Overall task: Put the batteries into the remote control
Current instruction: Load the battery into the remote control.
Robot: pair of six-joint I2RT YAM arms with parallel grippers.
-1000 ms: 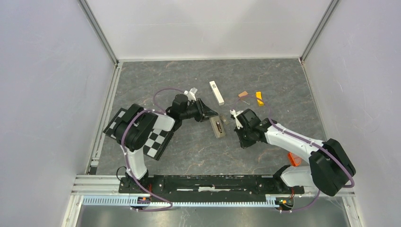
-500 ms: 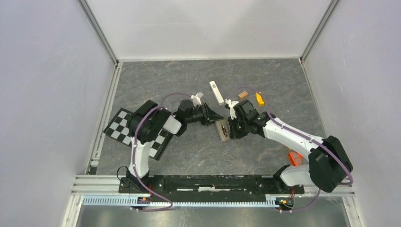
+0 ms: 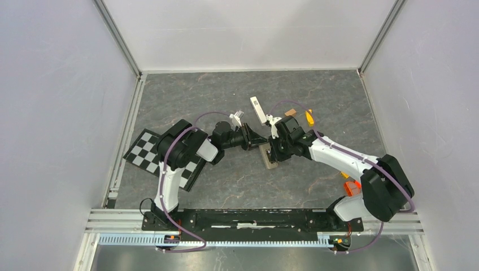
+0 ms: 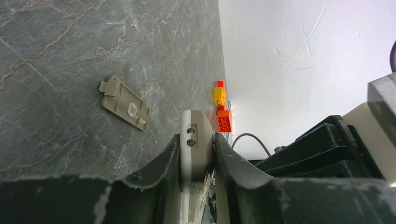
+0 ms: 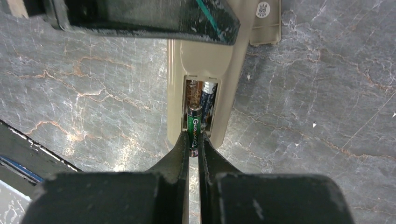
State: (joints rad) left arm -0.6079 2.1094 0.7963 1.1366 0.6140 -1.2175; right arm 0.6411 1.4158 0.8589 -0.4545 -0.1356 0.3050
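Moved since a second ago: right gripper (image 3: 275, 151) has swung in from the near right to the remote control (image 3: 269, 159), which has shifted slightly right; left gripper (image 3: 261, 143) has gone with it.

Top view. Remote control: back up, mid-table, between the two grippers. Left gripper at its far end, right gripper at its right side. White bar (image 3: 258, 110): just beyond. Brown block (image 3: 291, 112) and yellow piece (image 3: 309, 117): farther right. Checkerboard (image 3: 144, 149): under the left arm.

Left wrist view. Jaws clamped on the remote's narrow end, one finger on each side. Battery cover (image 4: 124, 102): flat on the table (image 4: 60, 42), apart from the remote. Orange and yellow bricks (image 4: 221, 108): by the wall.

Right wrist view. Jaws pinched on a green-and-black battery (image 5: 194, 122), its far end inside the open recess, in the slot where a bare spring shows. Second battery (image 5: 208, 99), dark blue: seated in the slot alongside. Battery cover just beside the remote's far part.
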